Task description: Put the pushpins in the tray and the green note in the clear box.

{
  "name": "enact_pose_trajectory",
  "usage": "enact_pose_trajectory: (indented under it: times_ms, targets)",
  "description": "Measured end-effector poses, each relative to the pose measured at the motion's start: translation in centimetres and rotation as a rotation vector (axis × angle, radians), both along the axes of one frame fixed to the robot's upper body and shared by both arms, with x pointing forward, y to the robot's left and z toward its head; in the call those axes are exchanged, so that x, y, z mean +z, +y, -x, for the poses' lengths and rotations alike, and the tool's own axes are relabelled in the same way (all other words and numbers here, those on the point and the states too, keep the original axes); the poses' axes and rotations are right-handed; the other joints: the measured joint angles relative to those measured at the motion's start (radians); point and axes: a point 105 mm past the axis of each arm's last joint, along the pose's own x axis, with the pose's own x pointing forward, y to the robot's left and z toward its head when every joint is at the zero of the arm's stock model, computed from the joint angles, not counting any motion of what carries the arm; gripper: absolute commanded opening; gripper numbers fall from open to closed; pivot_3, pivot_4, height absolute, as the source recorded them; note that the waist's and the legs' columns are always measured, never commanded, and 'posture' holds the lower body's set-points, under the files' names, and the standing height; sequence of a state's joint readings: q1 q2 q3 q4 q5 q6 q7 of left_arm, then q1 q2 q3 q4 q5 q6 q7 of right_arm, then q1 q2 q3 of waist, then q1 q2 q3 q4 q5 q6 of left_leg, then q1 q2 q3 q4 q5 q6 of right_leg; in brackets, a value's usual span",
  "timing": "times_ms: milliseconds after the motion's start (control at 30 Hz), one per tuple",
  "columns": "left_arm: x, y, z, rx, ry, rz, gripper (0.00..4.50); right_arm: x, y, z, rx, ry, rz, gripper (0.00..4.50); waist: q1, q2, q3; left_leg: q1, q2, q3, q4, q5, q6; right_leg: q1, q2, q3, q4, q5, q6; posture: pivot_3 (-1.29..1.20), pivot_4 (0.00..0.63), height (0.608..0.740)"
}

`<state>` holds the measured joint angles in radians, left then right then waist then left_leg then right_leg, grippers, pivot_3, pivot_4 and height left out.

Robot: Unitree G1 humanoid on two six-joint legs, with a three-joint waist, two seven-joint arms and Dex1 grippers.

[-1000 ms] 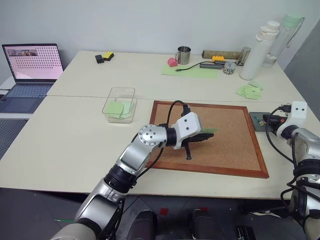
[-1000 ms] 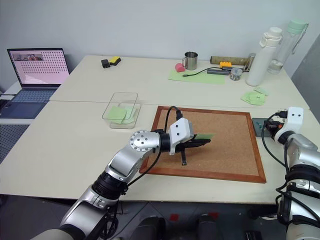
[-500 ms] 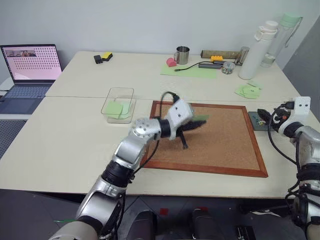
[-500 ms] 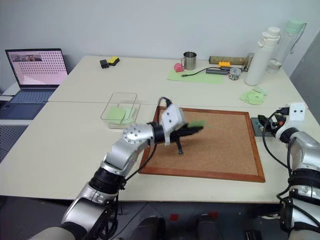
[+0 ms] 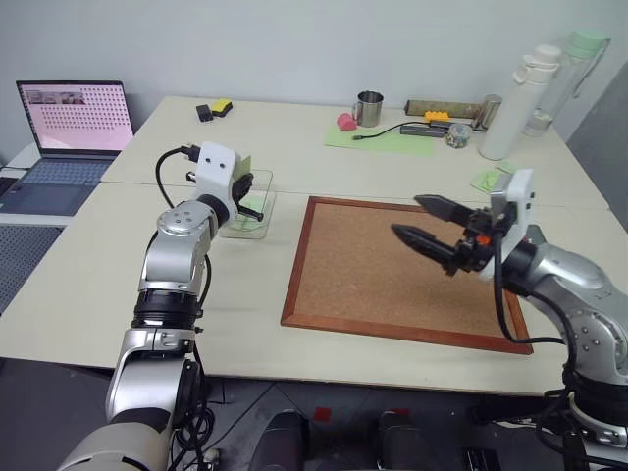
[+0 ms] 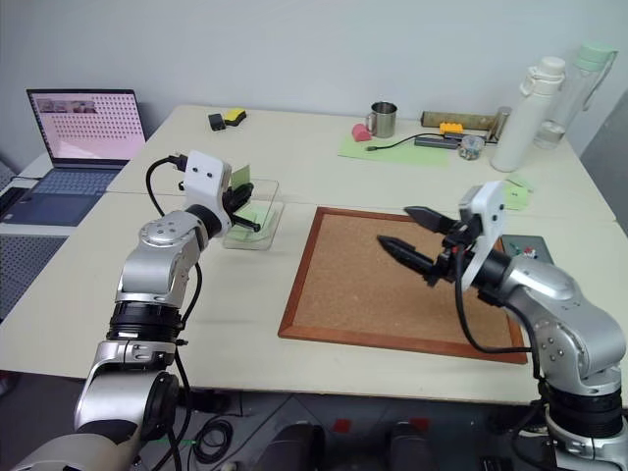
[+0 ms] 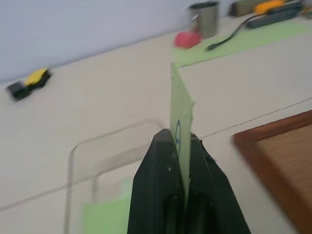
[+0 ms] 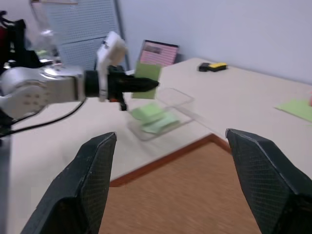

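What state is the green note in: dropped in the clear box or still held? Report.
Held: left gripper pinches the green note upright above the clear box.

Two pale tables (image 5: 294, 147) stand pushed together before a plain light wall (image 5: 294, 39).

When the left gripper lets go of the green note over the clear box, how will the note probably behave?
Held upright by one edge in the left gripper, the green note looks thin and light, so it may flutter sideways. The clear box has low walls, so a high release could miss it.
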<state>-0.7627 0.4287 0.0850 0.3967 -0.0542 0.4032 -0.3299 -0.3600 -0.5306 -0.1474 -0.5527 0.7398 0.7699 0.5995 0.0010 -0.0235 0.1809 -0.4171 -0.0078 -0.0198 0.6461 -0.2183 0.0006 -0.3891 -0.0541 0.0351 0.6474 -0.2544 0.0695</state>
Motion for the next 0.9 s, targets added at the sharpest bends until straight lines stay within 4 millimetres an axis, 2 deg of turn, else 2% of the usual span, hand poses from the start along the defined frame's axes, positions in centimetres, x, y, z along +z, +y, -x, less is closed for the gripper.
enact_pose_trajectory:
  times_ms: [67, 133, 167, 333, 500, 567, 700, 767, 900]
  targets:
    - [-0.6, 0.7, -0.3, 0.047, 0.019, -0.009, 0.0, -0.5, 0.4, 0.3, 0.005, 0.016, 0.007, 3.76, 0.005, -0.001, 0.0, 0.0, 0.0, -0.001, 0.0, 0.0, 0.0, 0.0, 0.0, -0.001, 0.0, 0.0, 0.0, 0.0, 0.15, 0.74]
    - [-0.8, 1.2, -0.7, 0.071, 0.022, -0.019, 0.41, -1.1, 0.4, 0.3, -0.006, 0.037, 0.012, 3.79, 0.006, -0.001, 0.0, -0.001, 0.0, 0.0, 0.0, 0.0, 0.0, -0.001, 0.0, 0.0, 0.0, 0.0, 0.0, 0.0, 0.15, 0.74]
    - [-0.7, 1.3, -0.8, 0.073, 0.02, -0.019, 0.47, -1.1, 0.3, 0.2, -0.012, 0.039, 0.012, 3.79, 0.005, -0.001, 0.0, -0.001, 0.0, 0.0, 0.0, 0.0, 0.0, -0.001, 0.0, 0.0, 0.0, 0.0, 0.0, 0.0, 0.15, 0.74]
    - [0.3, 1.0, -1.1, 0.068, -0.018, -0.024, 1.47, -1.1, 0.1, 0.0, -0.038, 0.037, 0.01, 3.79, -0.002, -0.001, 0.0, 0.0, 0.001, 0.0, -0.001, 0.0, 0.0, -0.001, 0.0, 0.0, 0.0, 0.0, 0.0, 0.0, 0.15, 0.74]
    - [0.4, 0.7, -1.1, 0.059, -0.029, -0.036, 2.24, -1.4, -0.6, 0.0, -0.069, 0.049, 0.015, 3.79, -0.003, -0.001, 0.0, 0.0, 0.0, 0.0, -0.001, 0.0, 0.0, -0.001, 0.0, 0.0, 0.0, 0.0, 0.0, 0.0, 0.15, 0.74]
    - [0.7, -0.1, -0.9, 0.001, -0.036, -0.026, 2.24, -1.7, -0.9, 0.0, -0.083, 0.058, 0.019, 3.79, -0.003, -0.001, 0.0, 0.0, 0.0, 0.0, -0.001, 0.0, 0.0, -0.001, 0.0, 0.0, 0.0, 0.0, 0.0, 0.0, 0.15, 0.74]
    - [1.7, -4.1, 1.0, -0.27, -0.033, 0.008, 2.24, -2.0, -2.4, 0.0, -0.129, 0.056, 0.074, 3.79, -0.001, -0.001, 0.0, -0.001, 0.0, 0.001, -0.001, 0.0, 0.0, 0.0, 0.0, 0.0, -0.001, 0.0, 0.0, 0.0, 0.15, 0.74]
    - [1.1, -6.0, 3.1, -0.448, 0.022, -0.008, 2.24, -2.5, -3.8, 0.2, -0.149, 0.063, 0.143, 3.79, -0.004, -0.001, 0.0, 0.0, 0.001, 0.002, -0.002, 0.0, 0.0, 0.0, 0.0, 0.001, -0.001, 0.0, -0.001, 0.0, 0.15, 0.74]
    - [-0.8, -7.8, 7.1, -0.686, 0.143, -0.053, 2.24, -3.3, -6.2, 0.9, -0.185, 0.097, 0.217, 3.79, -0.008, -0.001, 0.0, 0.001, 0.002, 0.002, -0.002, 0.0, 0.0, -0.001, 0.001, 0.001, 0.0, -0.001, -0.002, 0.0, 0.15, 0.74]
